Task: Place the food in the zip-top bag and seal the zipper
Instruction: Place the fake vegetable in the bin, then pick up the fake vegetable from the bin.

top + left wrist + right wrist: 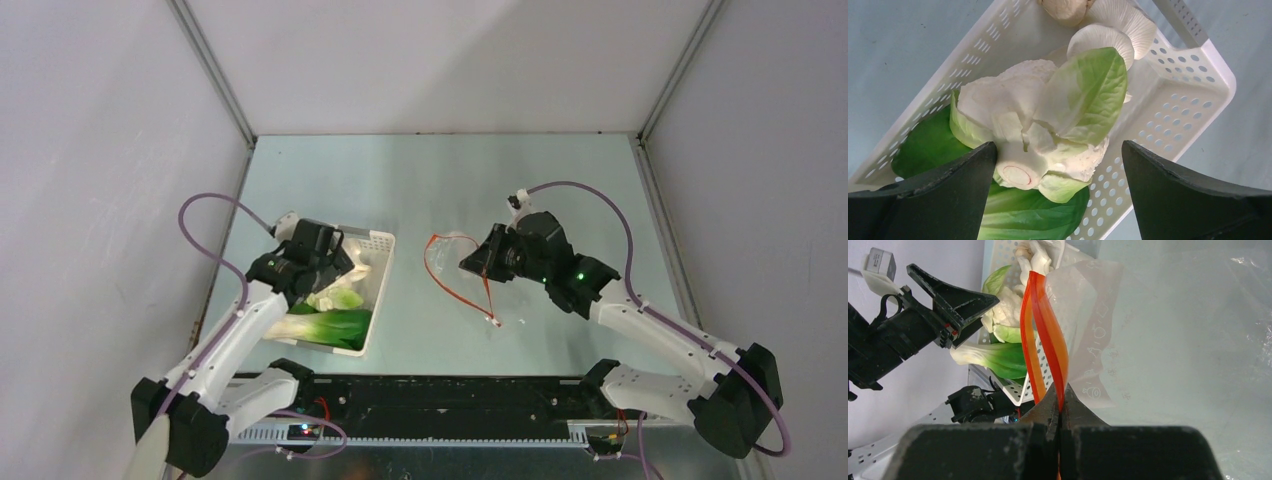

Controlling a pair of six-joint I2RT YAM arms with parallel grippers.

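two-finger l gripper [1059, 149] wide over cauliflower (in basket [1198, 82]), r gripper [1060, 412] pinching zipper [1047, 330]

I am driving a rig in a robot test lab, not a home or a kitchen. My left arm [230, 340] and right arm [650, 325] are bolted to a black rail [450, 395] at the near edge of a pale green table [440, 180]. Plain white walls [440, 60] box the table in on three sides, with grey metal posts [213, 70] in the back corners. Purple cables [210, 196] loop out from both arms, and a small green light [579, 275] glows on the right one. The food [335, 322] lies in a white plastic basket [383, 240].
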